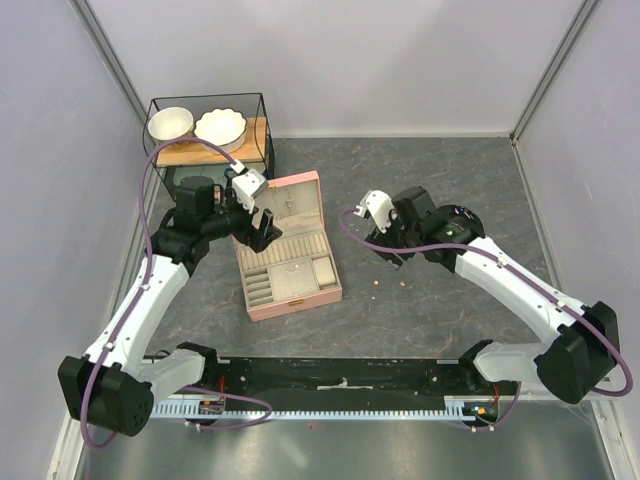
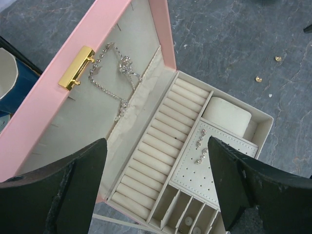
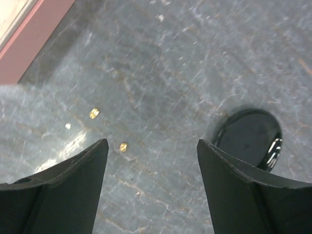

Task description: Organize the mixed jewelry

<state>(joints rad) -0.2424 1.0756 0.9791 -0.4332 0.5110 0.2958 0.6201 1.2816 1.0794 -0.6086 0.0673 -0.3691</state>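
Right, the right gripper [image 3: 152, 142] hangs low over the grey table [image 3: 195, 58], fingers spread wide, with nothing between them but bare surface and one tiny gold piece [image 3: 123, 146]. A second gold piece [image 3: 94, 113] lies just beyond it. The black disc [image 3: 251, 136] sits off to the other side, well apart from both.

On the other arm, the left gripper [image 2: 157, 141] is parted too and carries nothing, poised above the open pink jewelry box [image 2: 105, 22]. The silvery chain [image 2: 105, 80] is draped on the inside of the lid, and a couple of small sparkly pieces [image 2: 201, 148] rest on the perforated earring panel [image 2: 187, 170].

So my read is that the chain is home and the loose gold pieces on the table are what's left. The pick in hand looks like that nearer gold piece, which sits close to one finger, not centred. Best to slide sideways until it's midway between the pads, drop straight down until the tips nearly brush the surface, then close slowly. A thing that small on a smooth top can skid or flick away if one finger reaches it first. Keep clear of its neighbour, so one pinch takes one piece.
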